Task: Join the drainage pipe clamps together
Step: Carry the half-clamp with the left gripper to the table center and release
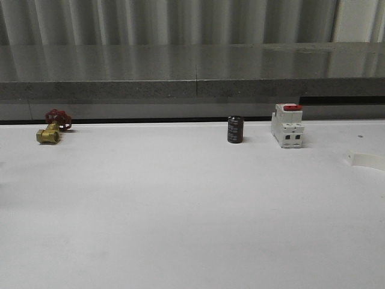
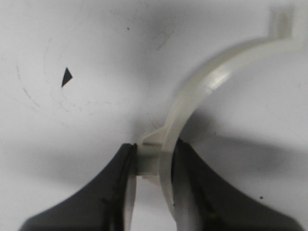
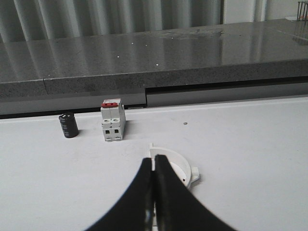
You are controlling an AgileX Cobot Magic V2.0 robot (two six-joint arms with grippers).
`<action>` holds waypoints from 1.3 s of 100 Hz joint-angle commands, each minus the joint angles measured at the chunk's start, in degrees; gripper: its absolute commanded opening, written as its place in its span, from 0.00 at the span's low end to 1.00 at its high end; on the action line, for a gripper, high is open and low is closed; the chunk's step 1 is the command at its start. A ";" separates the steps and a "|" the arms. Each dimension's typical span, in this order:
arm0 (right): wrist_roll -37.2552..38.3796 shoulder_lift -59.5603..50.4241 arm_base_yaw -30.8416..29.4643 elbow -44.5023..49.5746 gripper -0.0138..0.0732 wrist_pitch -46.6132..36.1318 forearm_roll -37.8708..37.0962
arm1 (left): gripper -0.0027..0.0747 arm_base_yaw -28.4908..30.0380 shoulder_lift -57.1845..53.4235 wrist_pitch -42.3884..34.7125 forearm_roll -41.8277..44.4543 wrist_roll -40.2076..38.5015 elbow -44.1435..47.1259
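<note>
Left tool [image 2: 153, 192]: clamped on the outer lug of a white plastic half-ring clamp [image 2: 202, 91], lower centre, curve kept free for mating.
Right tool [image 3: 154, 192]: fingers pressed together, second white half-ring clamp [image 3: 175, 166] just beyond, on the white counter [image 3: 250, 159].

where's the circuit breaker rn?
The circuit breaker stands upright at the far edge of the white table, right of centre in the front view, just right of the black capacitor.
</note>
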 commanded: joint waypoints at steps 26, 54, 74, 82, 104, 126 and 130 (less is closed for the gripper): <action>-0.07 -1.11 -0.25 -0.91 0.08 -4.45 -0.51 | 0.01 -2.66 -4.23 1.58 -1.92 -0.69 -5.08; -0.07 -1.11 -0.25 -0.91 0.08 -4.45 -0.51 | 0.01 -13.80 -6.36 3.90 -6.00 -4.33 -10.06; -0.07 -1.11 -0.25 -0.91 0.08 -4.45 -0.51 | 0.01 -22.72 -4.34 1.13 -6.00 -11.73 -10.06; -0.07 -1.11 -0.25 -0.91 0.08 -4.45 -0.51 | 0.01 -26.11 -3.21 -1.25 -7.14 -14.51 -10.06; -0.07 -1.11 -0.25 -0.91 0.08 -4.45 -0.51 | 0.01 -32.62 0.88 -5.30 -11.63 -14.80 -10.06; -0.07 -1.11 -0.25 -0.91 0.08 -4.45 -0.51 | 0.07 -33.98 2.24 -5.53 -12.45 -14.80 -10.21; -0.07 -1.11 -0.25 -0.91 0.08 -4.45 -0.51 | 0.13 -33.98 2.24 -5.29 -12.45 -14.80 -10.36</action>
